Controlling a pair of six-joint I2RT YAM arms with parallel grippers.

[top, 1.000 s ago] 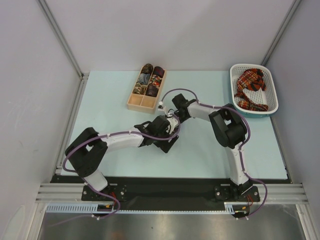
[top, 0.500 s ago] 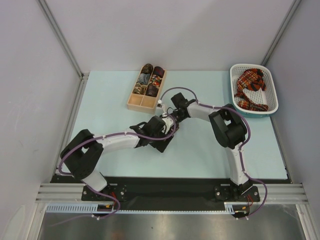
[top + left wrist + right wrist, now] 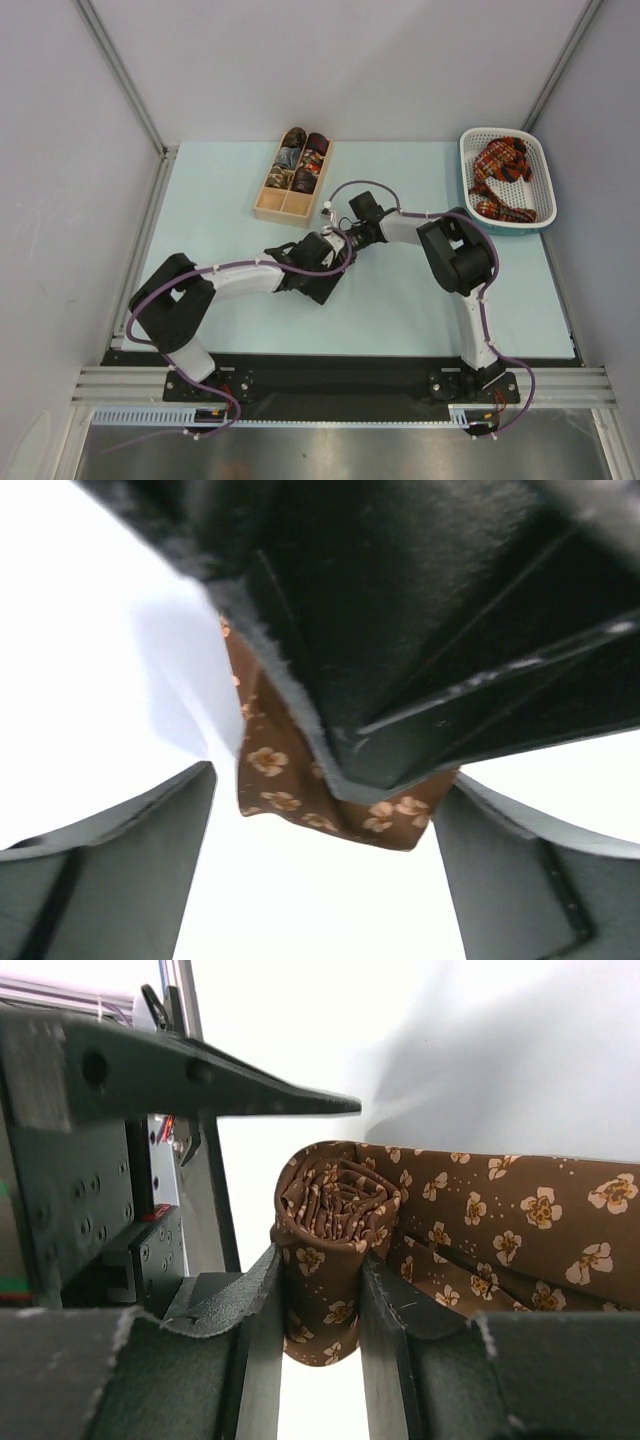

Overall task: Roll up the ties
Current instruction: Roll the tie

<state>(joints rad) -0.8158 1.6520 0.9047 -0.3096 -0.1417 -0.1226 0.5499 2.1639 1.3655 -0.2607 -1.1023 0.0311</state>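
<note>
A brown tie with small gold flowers is partly rolled. In the right wrist view my right gripper [image 3: 322, 1295] is shut on the tight roll [image 3: 335, 1200], and the flat unrolled length [image 3: 520, 1220] runs off to the right on the table. In the left wrist view my left gripper [image 3: 320, 880] is open, its fingers [image 3: 110, 870] wide apart, with a corner of the brown tie [image 3: 280, 780] lying just beyond them under the right gripper's black body. In the top view both grippers, left [image 3: 325, 268] and right [image 3: 338, 240], meet mid-table and hide the tie.
A light wooden divided box [image 3: 268, 211] holding several rolled ties stands at the back, just beyond the grippers. A white perforated basket [image 3: 545, 222] with red plaid ties [image 3: 503, 175] sits at the back right. Grey walls close in the table.
Both grippers have stayed close together mid-table. The left gripper has drawn slightly left and the right wrist has shifted a little; the right gripper keeps its hold on the roll.
</note>
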